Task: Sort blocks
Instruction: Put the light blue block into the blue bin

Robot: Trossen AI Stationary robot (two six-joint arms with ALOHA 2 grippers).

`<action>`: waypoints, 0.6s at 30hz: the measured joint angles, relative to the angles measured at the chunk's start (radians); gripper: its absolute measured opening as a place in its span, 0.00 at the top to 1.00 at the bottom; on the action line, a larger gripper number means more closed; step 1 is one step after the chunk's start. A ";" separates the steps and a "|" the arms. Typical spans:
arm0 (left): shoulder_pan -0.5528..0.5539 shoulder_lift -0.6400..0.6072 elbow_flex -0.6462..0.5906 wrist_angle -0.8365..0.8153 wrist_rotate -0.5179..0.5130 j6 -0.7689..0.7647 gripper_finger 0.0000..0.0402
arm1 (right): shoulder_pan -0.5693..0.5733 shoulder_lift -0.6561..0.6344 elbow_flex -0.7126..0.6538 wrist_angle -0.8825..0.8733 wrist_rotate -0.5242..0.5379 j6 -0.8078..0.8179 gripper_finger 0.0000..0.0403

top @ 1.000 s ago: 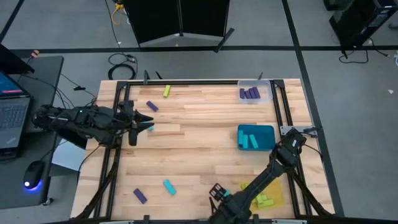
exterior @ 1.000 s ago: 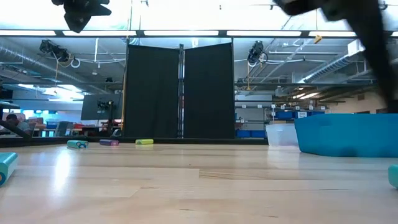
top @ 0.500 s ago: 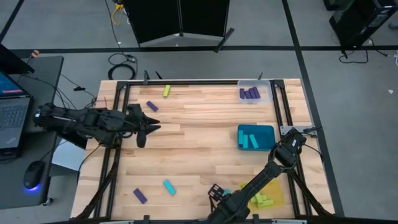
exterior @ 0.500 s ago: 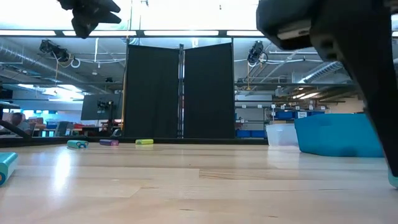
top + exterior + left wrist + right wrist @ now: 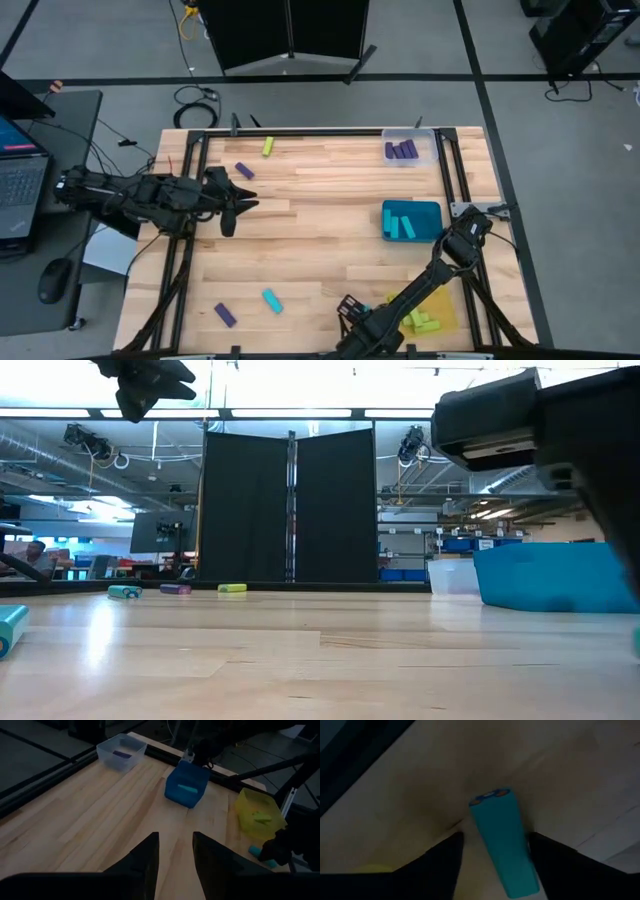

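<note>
Sorting is partly done, judging by the bins: purple bars are seen in the clear plastic tray [image 5: 409, 149], cyan ones in the teal square tray [image 5: 411, 221], yellow-green ones in the yellow tray [image 5: 432, 312]. The teal tray is taken as landmark below.

Right gripper [image 5: 492, 852] is down at the table's near edge, well apart from the teal tray on its near-left side, just left of the yellow tray. Between its two dark fingers [image 5: 440, 865] a cyan rectangular block [image 5: 504, 842] lies flat on the wood, lengthwise along the fingers. The jaws are parted w/ a finger on each side; whether contact is made yet can't be told. Straddling is prob. meant as a pick line-up, so that the block can go to the teal tray.

Left gripper [image 5: 175, 851] is held above the table, well to the far-left of the teal tray; fingers are parted w/ a clear gap, nothing between them. It appears to be waiting.

Loose blocks remaining: a yellow-green bar [image 5: 268, 147] and a dark purple bar [image 5: 244, 171] at the far side, left of the clear tray; another cyan bar [image 5: 272, 300] and purple bar [image 5: 225, 315] near-left of the teal tray, well apart from it.
</note>
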 joint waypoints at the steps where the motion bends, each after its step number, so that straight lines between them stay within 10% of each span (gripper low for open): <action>1: 0.000 0.000 0.000 0.000 0.000 0.002 0.69 | -0.002 0.000 0.000 0.000 -0.005 -0.001 0.42; 10: 0.000 0.000 0.000 0.000 0.000 0.010 0.69 | -0.014 0.002 -0.001 0.008 -0.025 -0.017 0.71; 18: 0.000 0.000 0.000 0.000 0.001 0.014 0.69 | -0.029 0.003 0.000 0.011 -0.026 -0.012 0.72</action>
